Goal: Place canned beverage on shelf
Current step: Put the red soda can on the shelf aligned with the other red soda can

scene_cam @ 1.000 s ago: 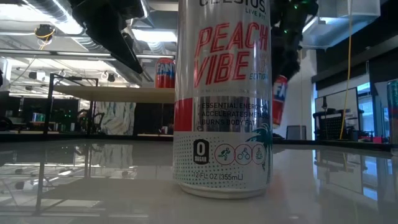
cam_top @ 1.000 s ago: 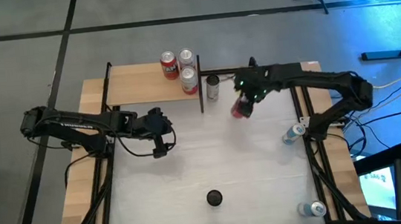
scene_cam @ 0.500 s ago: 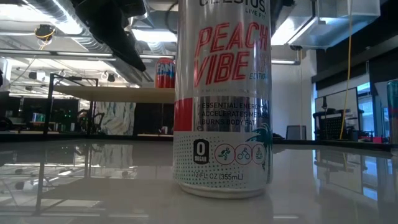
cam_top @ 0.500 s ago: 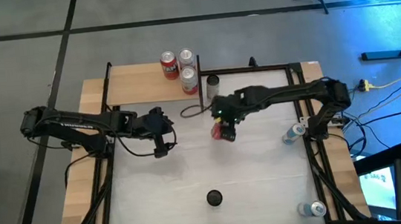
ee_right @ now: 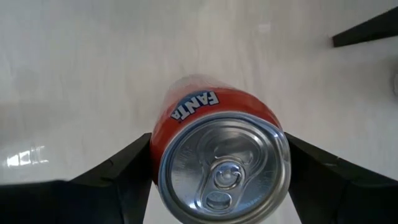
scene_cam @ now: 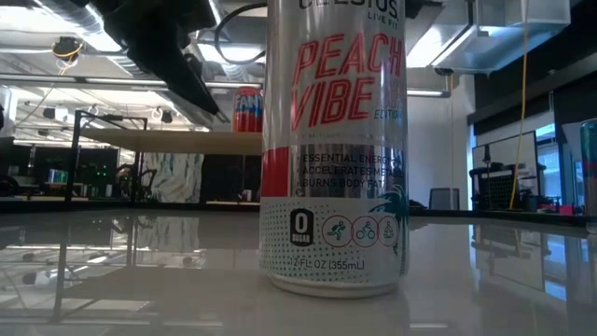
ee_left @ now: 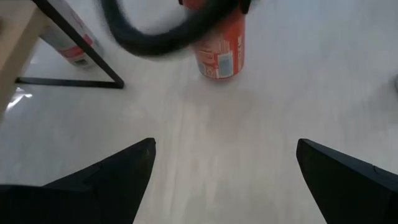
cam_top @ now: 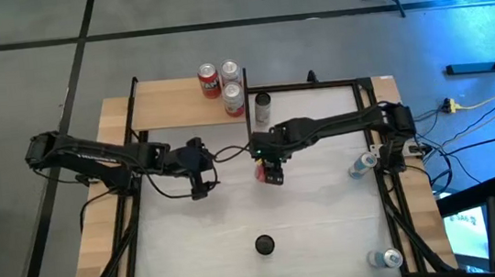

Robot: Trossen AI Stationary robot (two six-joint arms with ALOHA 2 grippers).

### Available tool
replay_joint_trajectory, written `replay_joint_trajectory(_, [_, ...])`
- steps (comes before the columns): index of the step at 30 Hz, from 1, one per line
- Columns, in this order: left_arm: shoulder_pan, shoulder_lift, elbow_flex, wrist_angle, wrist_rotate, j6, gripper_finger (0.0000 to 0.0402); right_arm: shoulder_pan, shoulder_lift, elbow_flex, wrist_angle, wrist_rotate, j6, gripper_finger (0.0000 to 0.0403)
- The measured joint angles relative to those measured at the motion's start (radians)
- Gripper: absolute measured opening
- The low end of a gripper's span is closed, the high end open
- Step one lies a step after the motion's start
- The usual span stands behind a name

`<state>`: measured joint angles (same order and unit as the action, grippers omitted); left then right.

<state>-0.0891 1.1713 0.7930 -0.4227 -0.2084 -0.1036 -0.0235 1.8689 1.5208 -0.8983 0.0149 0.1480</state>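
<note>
1. Leftmost, the left gripper (cam_top: 198, 176) hangs over the bare white table (cam_top: 238, 222), its fingers (ee_left: 109, 180) spread wide with nothing between them.
2. Behind it, the shelf (cam_top: 171, 114) sits at the table's far left corner, and three cans (cam_top: 224, 86) stand clustered at the shelf's right end.
3. Just right of the shelf's black frame, a silver can (cam_top: 262, 108) stands upright on the table.
4. Near the table's middle, the right gripper (cam_top: 271, 168) is clamped on the red Fanta can (ee_right: 214, 155), one finger on each side, the can's top facing the wrist camera.
5. Nearer the front edge, a tall white Celsius can (scene_cam: 334, 149) stands alone.
6. Along the right rail, two blue-and-silver cans (cam_top: 361, 165) stand apart.
</note>
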Motion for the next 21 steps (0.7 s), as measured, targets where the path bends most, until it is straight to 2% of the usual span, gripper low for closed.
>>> replay_joint_trajectory(4, [0.0,0.0,-0.037,0.067,0.0,0.0,0.0379,0.0,0.007,0.001,0.028,0.001,-0.023,0.0296])
replay_joint_trajectory(13, [0.001,0.0,-0.052,0.105,0.0,0.001,0.0379,-0.001,0.01,0.001,0.06,-0.027,-0.073,0.0346])
replay_joint_trajectory(21, [0.002,0.006,-0.053,0.122,-0.017,0.011,0.0379,-0.003,-0.039,0.0,0.066,-0.026,-0.078,0.0355])
